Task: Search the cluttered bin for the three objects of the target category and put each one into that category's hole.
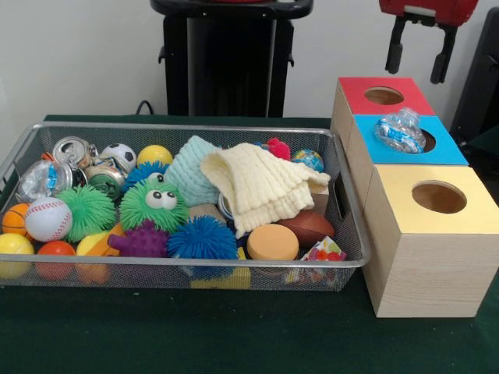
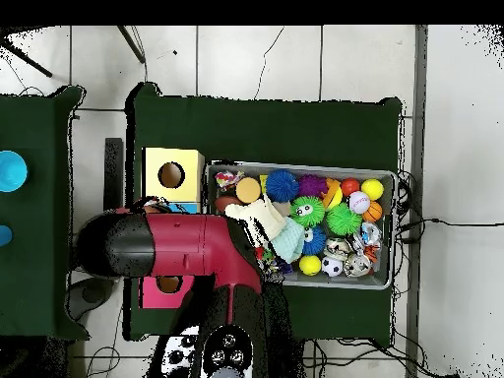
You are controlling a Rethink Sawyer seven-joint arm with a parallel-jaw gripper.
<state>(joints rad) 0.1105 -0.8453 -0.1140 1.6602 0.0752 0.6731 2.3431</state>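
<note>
Landmark = wire mesh bin [image 1: 343, 226], front view. Right of it, three wooden boxes in a row, each with a round hole on top. Nearest: yellow-topped box [image 1: 433, 234], hole empty. Behind that, blue-topped box [image 1: 405, 144] with a crushed clear plastic bottle [image 1: 399, 130] lying on its top, over the hole, not dropped in. Farthest: red-topped box [image 1: 382, 95], hole empty.

Inside bin, near edge: yellow and orange balls, baseball [image 1: 47, 218], purple spiky ball [image 1: 143, 240], blue spiky ball [image 1: 203, 238], orange disc [image 1: 272, 241], brown football [image 1: 306, 226]. Middle: green fuzzy toy with eyes [image 1: 153, 204], cream cloth [image 1: 261, 187] draped over other items. Far side: crushed can [image 1: 70, 149], soccer ball [image 1: 119, 156], another clear plastic bottle [image 1: 40, 179] at far left, teal knit piece [image 1: 187, 167].

Gripper [image 1: 421, 51] hangs above and to the right of red-topped box, well clear of bin, holding nothing, fingers [image 1: 396, 47] spread apart.
</note>
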